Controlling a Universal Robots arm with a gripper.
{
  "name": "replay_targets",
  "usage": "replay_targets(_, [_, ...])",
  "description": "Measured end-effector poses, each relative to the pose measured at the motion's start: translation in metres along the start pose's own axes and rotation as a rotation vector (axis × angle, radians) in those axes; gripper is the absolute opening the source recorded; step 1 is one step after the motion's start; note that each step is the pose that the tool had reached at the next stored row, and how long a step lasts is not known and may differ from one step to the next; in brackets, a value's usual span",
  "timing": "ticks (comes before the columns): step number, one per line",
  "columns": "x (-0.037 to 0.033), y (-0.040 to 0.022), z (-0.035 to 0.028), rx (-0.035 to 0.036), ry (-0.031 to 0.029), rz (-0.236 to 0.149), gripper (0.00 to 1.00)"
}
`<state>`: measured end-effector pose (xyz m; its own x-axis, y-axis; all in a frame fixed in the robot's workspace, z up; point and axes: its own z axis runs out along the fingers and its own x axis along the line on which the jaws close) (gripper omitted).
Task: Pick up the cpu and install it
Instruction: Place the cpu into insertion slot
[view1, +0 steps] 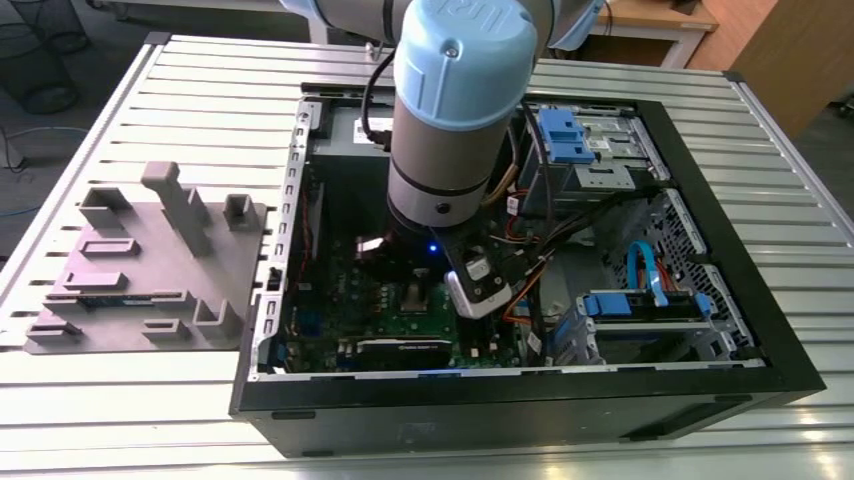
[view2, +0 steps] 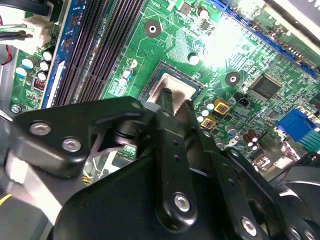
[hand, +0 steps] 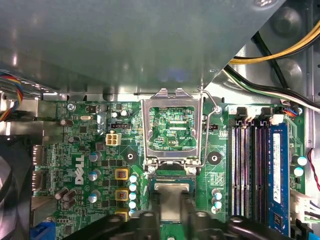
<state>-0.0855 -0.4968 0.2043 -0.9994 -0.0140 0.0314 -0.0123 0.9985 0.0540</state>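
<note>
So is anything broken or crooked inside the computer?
Nothing looks broken or spilled. The metal socket frame stands flipped open on the green board, which looks deliberate rather than wrong. The cpu lies at the socket by the frame's hinge, lined up with its edges, and the gripper is right at it.

A silver table (view1: 200, 90) of long slats holds a black computer case (view1: 534, 425), lying open. A grey plastic rack (view1: 147, 270) sits just beside the case, on the exterior view's left.
</note>
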Motion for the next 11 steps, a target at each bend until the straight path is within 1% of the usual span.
replay_targets(1, [0.0000,0.0000,-0.0001,0.0000,0.0000,0.000,0.22])
replay_targets(2, [0.0000,0.0000,-0.0001,0.0000,0.0000,0.000,0.22])
replay_targets(3, [0.0000,0.0000,-0.0002,0.0000,0.0000,0.000,0.16])
replay_targets(4, [0.0000,0.0000,-0.0003,0.0000,0.0000,0.000,0.16])
replay_targets(5, [0.0000,0.0000,-0.0003,0.0000,0.0000,0.000,0.11])
replay_targets(11, [0.0000,0.0000,-0.0007,0.0000,0.0000,0.000,0.11])
